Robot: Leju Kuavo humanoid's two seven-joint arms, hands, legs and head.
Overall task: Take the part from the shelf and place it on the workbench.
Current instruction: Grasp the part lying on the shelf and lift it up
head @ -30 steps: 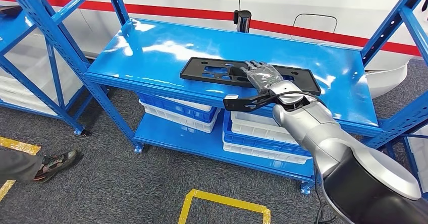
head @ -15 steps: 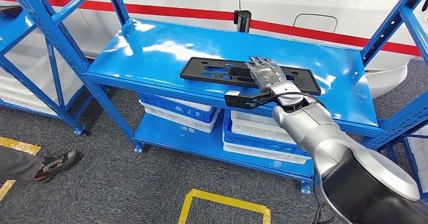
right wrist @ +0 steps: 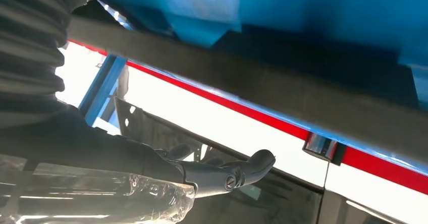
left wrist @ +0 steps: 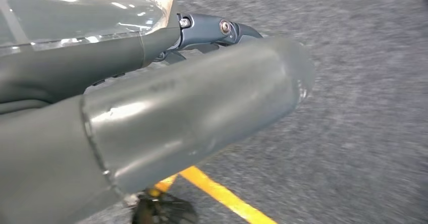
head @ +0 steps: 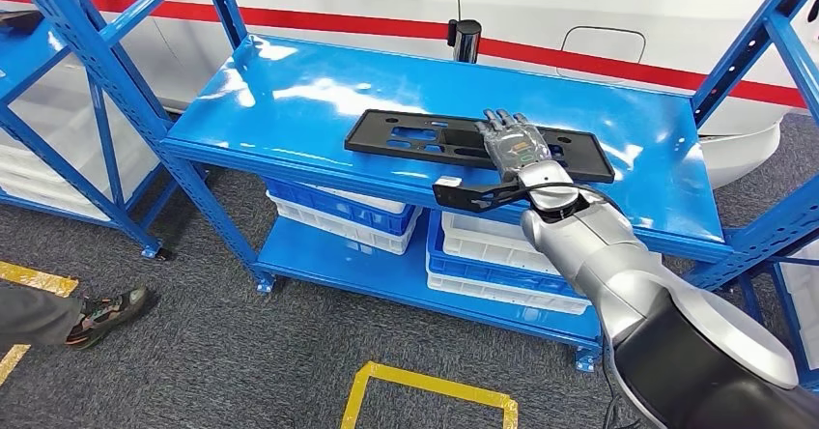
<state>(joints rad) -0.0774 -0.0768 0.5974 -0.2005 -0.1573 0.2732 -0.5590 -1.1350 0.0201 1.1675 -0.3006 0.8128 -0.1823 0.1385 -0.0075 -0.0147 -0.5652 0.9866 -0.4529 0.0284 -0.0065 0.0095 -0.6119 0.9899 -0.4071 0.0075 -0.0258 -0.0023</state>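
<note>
Black plastic part [head: 464, 143], a long flat panel with cut-outs, lies on the blue shelf [head: 290, 100] near its front edge. The right hand [head: 514, 143] is laid flat over the panel's right half, fingers extended, nothing yet gripped. For a sound pickup, the fingers should be wrapped over the far edge and the thumb brought under the near one, close to the panel's middle, so it is lifted level. The left hand [left wrist: 151, 108] hangs toward the floor; its state cannot be told.

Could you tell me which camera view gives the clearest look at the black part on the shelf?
The head view: the whole black part lies flat on the blue shelf, the right hand over it. The right wrist view catches only its edge, close up and blurred.
</note>
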